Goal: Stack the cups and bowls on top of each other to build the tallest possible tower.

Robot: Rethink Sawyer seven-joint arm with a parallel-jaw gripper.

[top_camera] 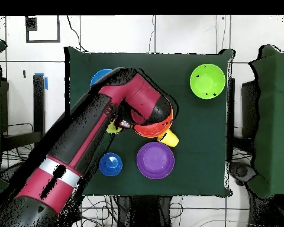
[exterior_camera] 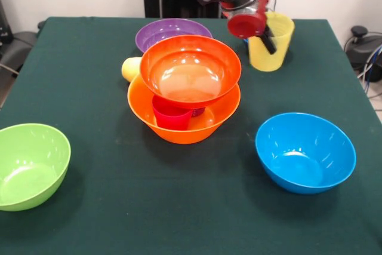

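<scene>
**Tower barely begun, most pieces lying loose**

You are looking at a tower (exterior_camera: 185, 103) standing near the middle of the table (exterior_camera: 119, 207): the largest orange-yellow bowl (exterior_camera: 179, 128) is serving as the base, a red-pink cup (exterior_camera: 172, 116) and a purple cup are sitting inside it, and the red-orange bowl (exterior_camera: 191, 71) is resting on top of that. That is all that is stacked.

Your pincer (exterior_camera: 268, 37) is reaching down into the ribbed pale yellow cup (exterior_camera: 271, 43) at the far side; one dark finger is showing inside the cup, so it is probably gripping the wall, but I cannot tell whether it is clenched.

Waiting to be stacked: the purple bowl (exterior_camera: 172, 32) just behind the tower, the light blue bowl (exterior_camera: 305, 152), the lime green bowl (exterior_camera: 31, 165), and the small dark blue bowl (top_camera: 110, 164), which the overhead view is showing beside the purple one. An orange-yellow cup (exterior_camera: 131, 68) is lying on its side against the tower.

Counting: six bowls and four cups are showing; the purple cup is only partly visible.
</scene>
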